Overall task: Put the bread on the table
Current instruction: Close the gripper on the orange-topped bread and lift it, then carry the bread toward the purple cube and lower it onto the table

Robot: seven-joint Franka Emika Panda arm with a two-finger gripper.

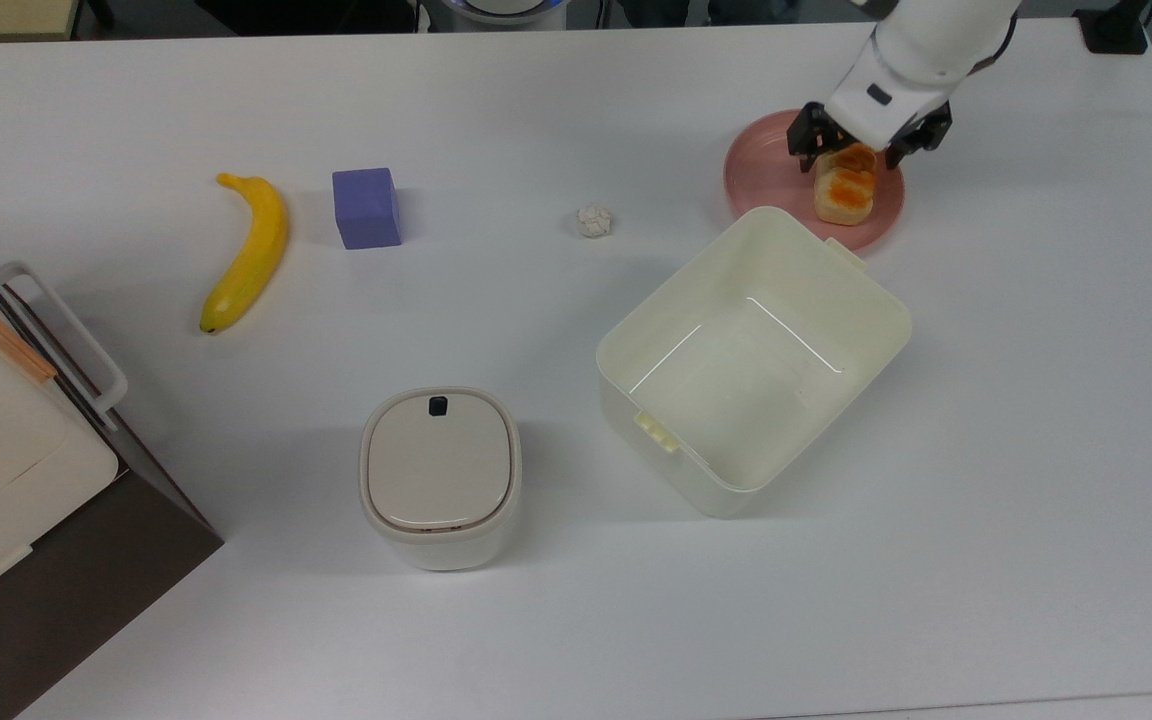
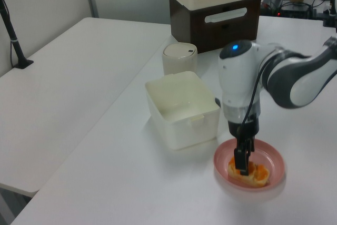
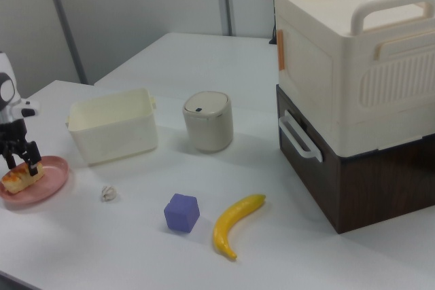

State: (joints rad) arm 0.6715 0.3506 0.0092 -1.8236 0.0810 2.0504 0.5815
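Bread (image 1: 847, 192) (cream bun w/ orange glazed top) lies on pink plate (image 1: 766, 175), tool (image 1: 856, 158) wide astride it.

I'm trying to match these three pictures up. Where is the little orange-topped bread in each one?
Top view: the bread lies at upper right, on the pink plate, under the gripper.
Left view: the bread is at lower right, on the plate, behind the black fingers.
Right view: the bread is at far left.
Shared landmark: the pink plate beside the cream tub.
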